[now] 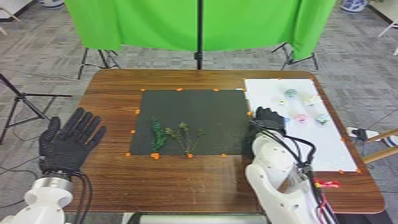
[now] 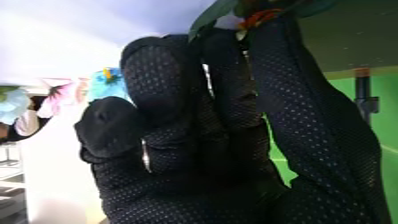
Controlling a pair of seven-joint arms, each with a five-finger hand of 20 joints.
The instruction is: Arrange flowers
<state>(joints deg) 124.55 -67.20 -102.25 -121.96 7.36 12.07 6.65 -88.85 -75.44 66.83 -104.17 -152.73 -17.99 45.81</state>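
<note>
Flowers point(image 1: 302, 118) lie on the white sheet point(image 1: 320, 150) at the right of the head view, pale heads scattered toward its upper half. They look light and soft, the petals probably easy to crush, so I'd take each by the stem, just below the bloom. On the black mat point(image 1: 191, 111), left of centre, lie green sprigs point(image 1: 159, 136), likely springy and best pinched near the base. The left hand point(image 1: 67, 146) is at the left of the frame, fingers straight and spread; the right hand point(image 1: 269, 119) is right of centre, where mat and sheet meet.

The right wrist view brings out a blue bloom point(image 2: 108, 86) and a pink bloom point(image 2: 60, 95) beside the glove, plus dark leaves point(image 2: 213, 14) with an orange bit point(image 2: 263, 17) close against it. Whether that hand is open or gripping them, I can't tell.
</note>
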